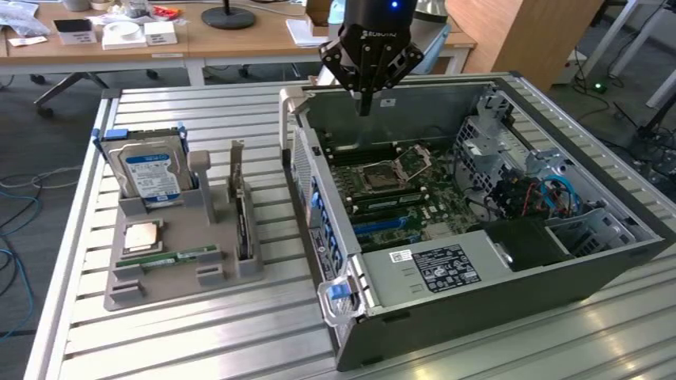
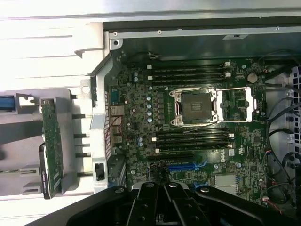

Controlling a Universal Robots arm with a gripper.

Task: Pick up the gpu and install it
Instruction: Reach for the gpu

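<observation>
Gripper [image 1: 366, 104] body: white brand lettering, approx. "ROBOTIQ". Mobo [image 2: 141, 117] below tool: "DELL" logo [image 2: 229, 154]. PSU label [image 1: 444, 267] & HDD label [image 1: 148, 170]: txt illegible.

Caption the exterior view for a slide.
Gripper, jaws shut, hovers over open computer case; gpu stands in the gray holder beside it.

Black robotic gripper [image 1: 366, 107], fingers pressed together, empty, above open grey metal tower case [image 1: 476, 305] laid sideways, green motherboard [image 1: 385, 186] exposed. At exterior view's left, grey plastic holder [image 1: 158, 286] on slatted aluminium table [image 1: 211, 340]: thin dark-faced gpu card [image 1: 243, 226] upright on edge; silver hard drive with blue label [image 1: 148, 176].
</observation>
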